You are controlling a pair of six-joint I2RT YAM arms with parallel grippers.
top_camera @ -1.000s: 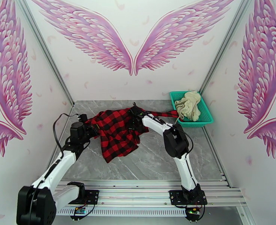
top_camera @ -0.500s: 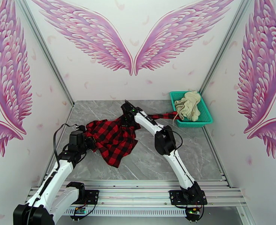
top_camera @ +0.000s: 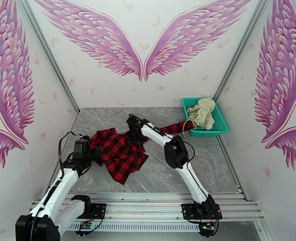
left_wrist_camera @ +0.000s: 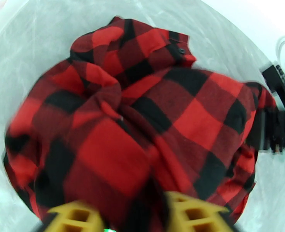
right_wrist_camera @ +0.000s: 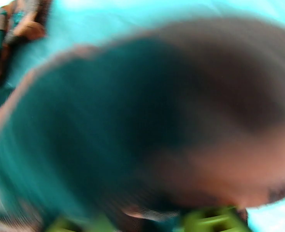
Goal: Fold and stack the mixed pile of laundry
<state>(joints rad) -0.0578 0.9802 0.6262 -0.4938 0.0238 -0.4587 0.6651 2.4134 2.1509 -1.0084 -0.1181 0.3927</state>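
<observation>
My left claw (left_wrist_camera: 134,218) is clenched on the checked shirt's (left_wrist_camera: 142,113) left edge; my right claw (top_camera: 134,131) grasps its far side, one sleeve reaching right to the basket (top_camera: 207,132).

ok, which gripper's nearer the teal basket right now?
Right. The right gripper is mid-table at the checked shirt, left of the teal basket; the left gripper is further left, at the shirt's left edge.

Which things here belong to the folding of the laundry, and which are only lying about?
For the job: checked shirt; cream cloth; teal basket; grey table.
Only lying about: nothing.
</observation>
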